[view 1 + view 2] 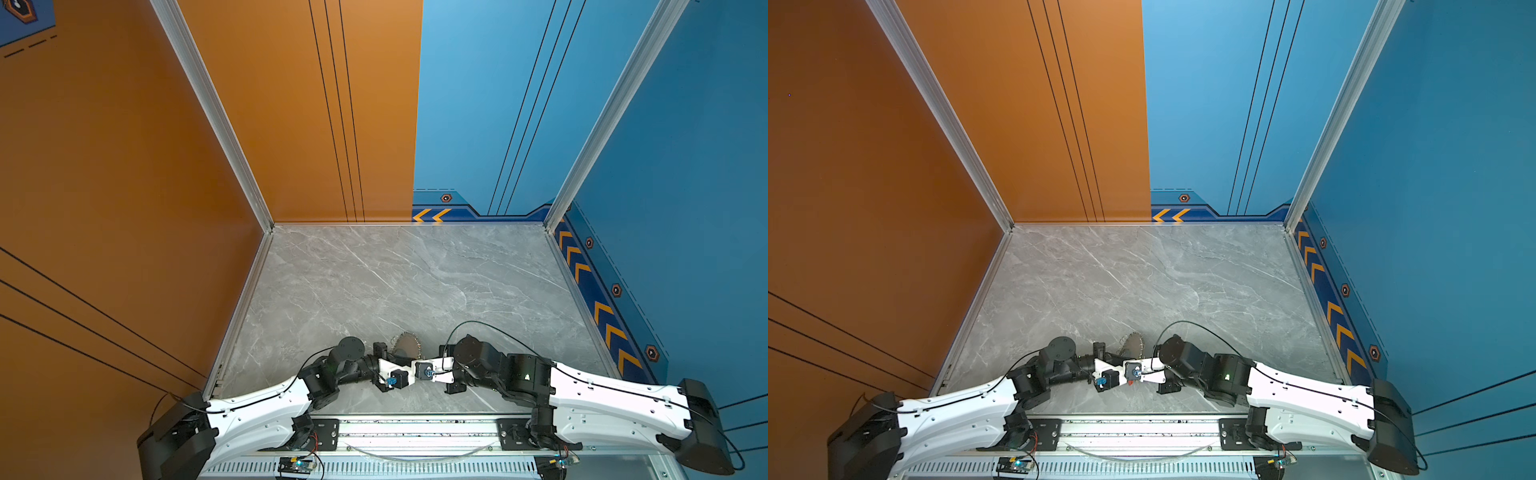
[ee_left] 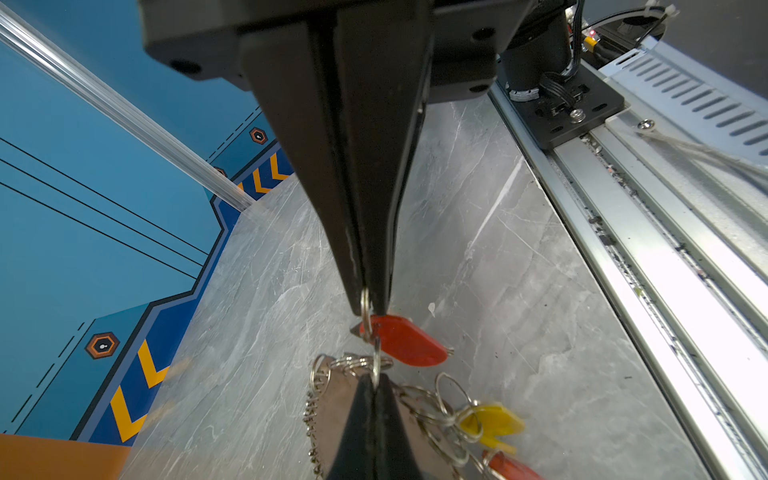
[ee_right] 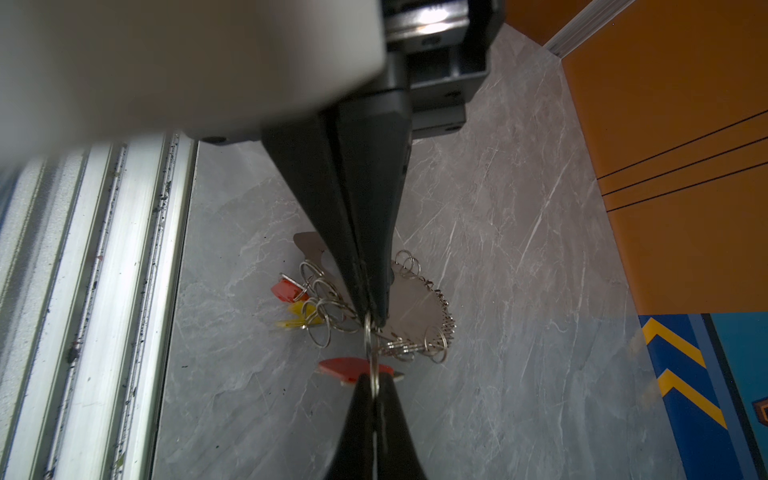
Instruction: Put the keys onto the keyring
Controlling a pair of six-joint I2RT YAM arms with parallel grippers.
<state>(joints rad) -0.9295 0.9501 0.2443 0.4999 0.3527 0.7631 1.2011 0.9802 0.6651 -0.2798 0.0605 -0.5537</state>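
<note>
Twin arms are wearing white moulded shells over black joints — the left arm (image 1: pixel 257 411) and the right arm (image 1: pixel 602 395) alike. Thin black cables (image 1: pixel 470 322) are running along each shell, a green light (image 1: pixel 526 377) is glowing on the right arm's dark housing, and the left gripper (image 2: pixel 369 309) is tapering into slim black fingers (image 2: pixel 353 166) — matte, wedge-shaped.

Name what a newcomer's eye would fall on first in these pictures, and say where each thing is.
Two grippers meet tip to tip near the front rail: the left gripper shut on a silver ring by the red key, the right gripper shut on the adjoining ring. Beside them a tangle of rings with a yellow key lies by a saw-edged metal plate. Behind, an orange wall meets a blue wall.
</note>
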